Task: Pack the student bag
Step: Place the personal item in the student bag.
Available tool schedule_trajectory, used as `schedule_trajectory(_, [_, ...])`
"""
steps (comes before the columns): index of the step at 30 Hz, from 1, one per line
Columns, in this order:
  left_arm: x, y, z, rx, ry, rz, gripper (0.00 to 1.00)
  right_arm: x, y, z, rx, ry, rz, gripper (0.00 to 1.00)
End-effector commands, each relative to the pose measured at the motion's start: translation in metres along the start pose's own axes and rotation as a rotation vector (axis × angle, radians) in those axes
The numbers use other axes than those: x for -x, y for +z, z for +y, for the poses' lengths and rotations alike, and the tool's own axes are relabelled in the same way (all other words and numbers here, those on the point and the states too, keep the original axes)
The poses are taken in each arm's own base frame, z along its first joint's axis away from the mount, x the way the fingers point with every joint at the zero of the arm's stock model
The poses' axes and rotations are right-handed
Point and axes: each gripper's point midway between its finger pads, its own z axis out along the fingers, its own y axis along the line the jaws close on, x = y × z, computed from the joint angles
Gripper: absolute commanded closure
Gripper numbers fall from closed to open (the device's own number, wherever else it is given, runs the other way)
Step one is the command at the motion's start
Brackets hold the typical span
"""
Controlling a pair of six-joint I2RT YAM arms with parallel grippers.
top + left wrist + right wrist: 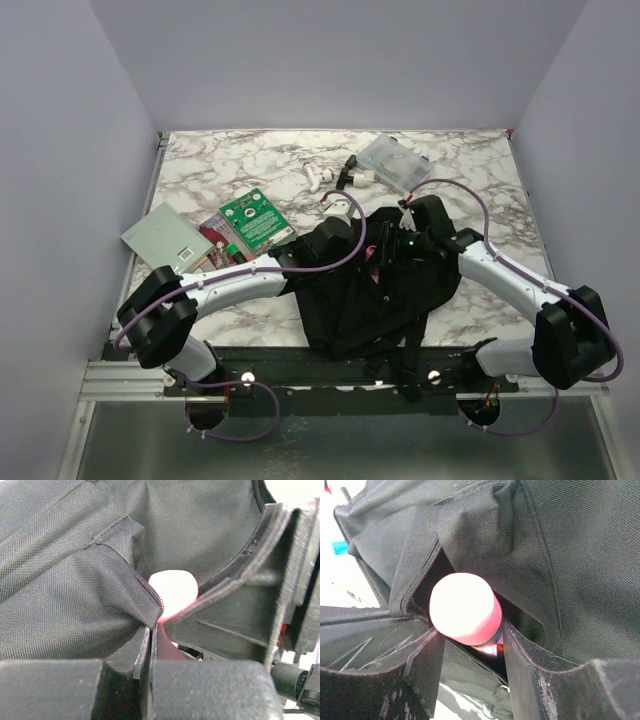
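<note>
The student bag (370, 295), a black fabric backpack, lies at the table's near middle with its straps toward the arms. My left gripper (151, 630) is shut on the zip edge of the bag's (75, 580) pocket mouth and holds it up. A pink-capped cylinder (465, 607) pokes out of that dark opening in the bag (570, 555). My right gripper (470, 642) is half open and closing, one finger on each side of the cylinder just below the cap. The cap (172, 592) also shows past the left jaws. From above, both grippers meet over the bag's top, left (372, 248) and right (402, 243).
Left of the bag lie a green book (255, 220), a grey flat box (168, 240) and a reddish book (215, 238). At the back are a clear plastic compartment box (393, 160) and small white items (320, 178).
</note>
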Motion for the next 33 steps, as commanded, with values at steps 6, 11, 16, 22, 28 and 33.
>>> schedule_trajectory(6, [0.015,-0.01,-0.03,-0.123,-0.038,-0.048,1.0,0.0,0.029,0.015,0.14,0.04,-0.035,0.64])
schedule_trajectory(11, [0.018,-0.011,-0.032,-0.128,-0.037,-0.056,1.0,-0.03,0.024,0.048,0.353,0.033,0.13,0.66])
schedule_trajectory(16, [0.017,-0.01,-0.028,-0.119,-0.042,-0.054,1.0,-0.009,0.009,0.0,0.161,0.064,0.013,0.38])
schedule_trajectory(22, [0.017,-0.01,-0.027,-0.118,-0.039,-0.052,1.0,-0.01,0.008,-0.008,0.125,0.056,0.023,0.27])
schedule_trajectory(28, [0.017,-0.011,-0.029,-0.128,-0.046,-0.047,1.0,-0.003,0.014,-0.009,0.137,0.085,-0.032,0.75])
schedule_trajectory(33, [0.013,-0.005,-0.032,-0.139,-0.056,-0.022,1.0,-0.016,0.038,0.024,0.258,0.087,0.017,0.87])
